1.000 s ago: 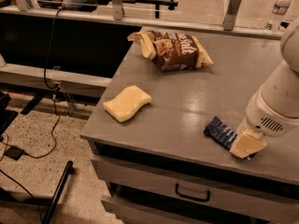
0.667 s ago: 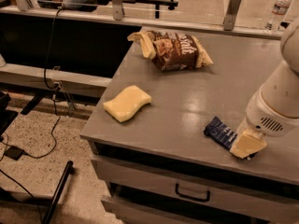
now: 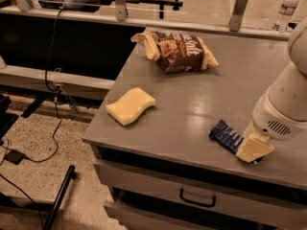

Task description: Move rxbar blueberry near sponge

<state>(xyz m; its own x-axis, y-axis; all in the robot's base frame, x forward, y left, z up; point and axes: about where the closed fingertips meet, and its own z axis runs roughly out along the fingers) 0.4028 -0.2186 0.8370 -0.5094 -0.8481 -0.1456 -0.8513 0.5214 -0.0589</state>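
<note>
The rxbar blueberry (image 3: pixel 226 136), a slim dark-blue wrapper with white lettering, lies flat near the front right edge of the grey table (image 3: pixel 192 104). My gripper (image 3: pixel 255 149) is down at the bar's right end, its yellowish fingers (image 3: pixel 254 146) covering that end. The white arm rises above it at the right. The sponge (image 3: pixel 130 106), pale yellow with wavy sides, lies at the table's front left, well apart from the bar.
A brown chip bag (image 3: pixel 180 51) lies at the back of the table. A water bottle (image 3: pixel 286 8) stands at the far right back. A drawer with a handle (image 3: pixel 197 199) is below the table front. Cables run on the floor at left.
</note>
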